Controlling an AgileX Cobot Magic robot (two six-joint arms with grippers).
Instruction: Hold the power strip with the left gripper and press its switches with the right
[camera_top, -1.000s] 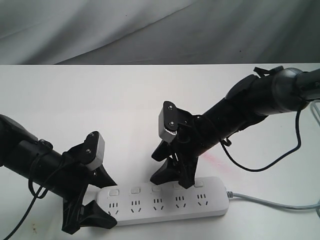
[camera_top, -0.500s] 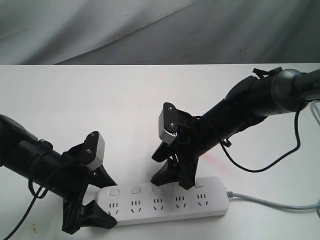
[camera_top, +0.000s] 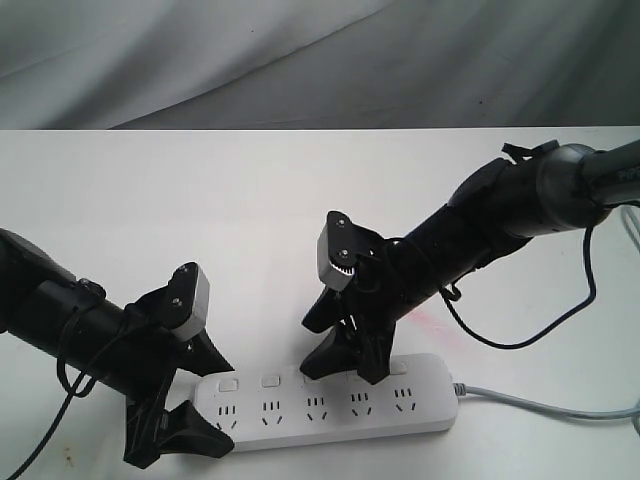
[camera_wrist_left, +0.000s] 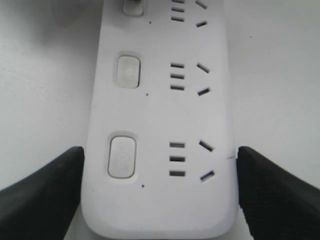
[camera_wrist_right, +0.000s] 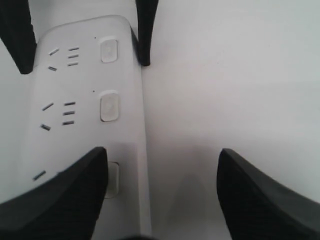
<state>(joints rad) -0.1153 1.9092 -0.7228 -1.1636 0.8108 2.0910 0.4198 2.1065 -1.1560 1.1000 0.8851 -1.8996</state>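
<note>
Power strip (camera_top: 330, 402), worktop (camera_top: 200, 200) near edge: likely light, stiff, slick. Left claw (camera_top: 215, 405) pinches its end; right claw (camera_top: 345, 368) spread above switches (camera_top: 270, 381).

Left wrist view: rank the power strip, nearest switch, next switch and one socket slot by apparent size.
1. power strip
2. nearest switch and next switch: about alike; nearness skews it
3. socket slot

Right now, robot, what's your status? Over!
Left gripper: jaws clamped on end of power strip. Right gripper: jaws open, one over a switch, contact unclear. Nothing blocking.
</note>
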